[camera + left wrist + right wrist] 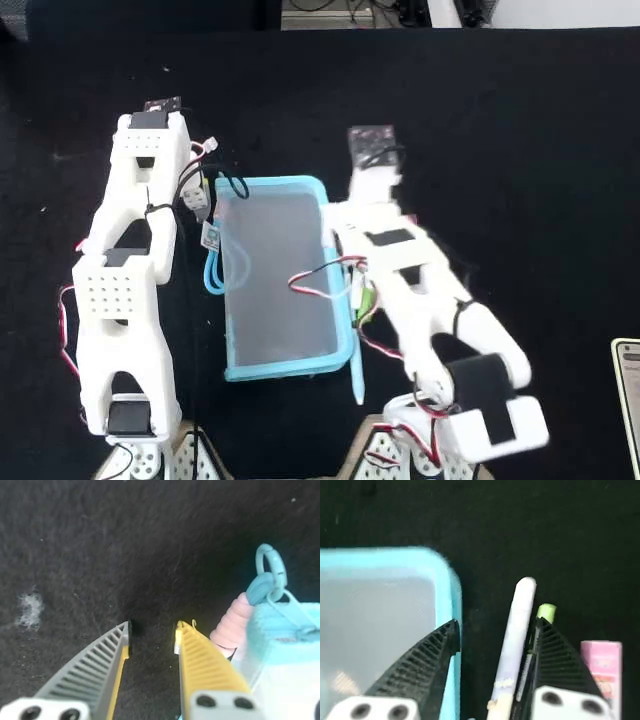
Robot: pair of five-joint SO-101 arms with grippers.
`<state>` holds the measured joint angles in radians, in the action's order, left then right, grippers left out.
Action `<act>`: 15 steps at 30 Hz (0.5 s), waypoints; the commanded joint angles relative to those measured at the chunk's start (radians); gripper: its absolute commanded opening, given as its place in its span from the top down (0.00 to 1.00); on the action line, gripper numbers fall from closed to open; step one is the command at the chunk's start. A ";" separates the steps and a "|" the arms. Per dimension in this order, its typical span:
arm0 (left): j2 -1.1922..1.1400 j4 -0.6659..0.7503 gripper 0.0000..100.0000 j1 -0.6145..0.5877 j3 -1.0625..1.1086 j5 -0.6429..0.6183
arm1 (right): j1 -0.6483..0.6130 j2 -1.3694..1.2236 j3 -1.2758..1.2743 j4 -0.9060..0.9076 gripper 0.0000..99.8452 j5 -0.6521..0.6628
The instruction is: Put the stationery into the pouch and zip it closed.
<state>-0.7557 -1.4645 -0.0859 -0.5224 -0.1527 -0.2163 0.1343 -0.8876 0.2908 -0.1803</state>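
Beside the pouch, the left end effector rests part open on the counter; the right end effector, part open, straddles a white pen.

This looks like a robotics lab or a hobby workbench rather than a home or a shop. The table is draped in plain black cloth. The left arm and the right arm, both of white printed plastic, stand side by side on it, with bare red and white wires looped along their joints. Their bases sit at the near edge of the table, and loose cables lie past its far edge.
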 commanded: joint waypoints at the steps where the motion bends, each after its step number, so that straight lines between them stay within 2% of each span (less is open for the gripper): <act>1: 0.002 0.061 0.84 0.015 -0.027 -0.003 | 0.006 0.045 0.019 0.002 0.76 0.000; 6: -0.005 0.117 0.84 -0.028 -0.136 -0.009 | -0.011 -0.062 0.054 -0.041 0.76 0.000; 9: -0.005 0.161 0.84 -0.053 -0.193 -0.072 | -0.009 -0.139 0.108 -0.015 0.76 0.000; 15: -0.005 0.112 0.84 -0.013 -0.335 -0.109 | -0.012 -0.165 0.156 0.052 0.76 0.000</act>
<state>-0.7787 -1.3357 -0.1274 -0.7357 -0.2447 -0.2179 -0.0330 -0.7787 0.3291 -0.1803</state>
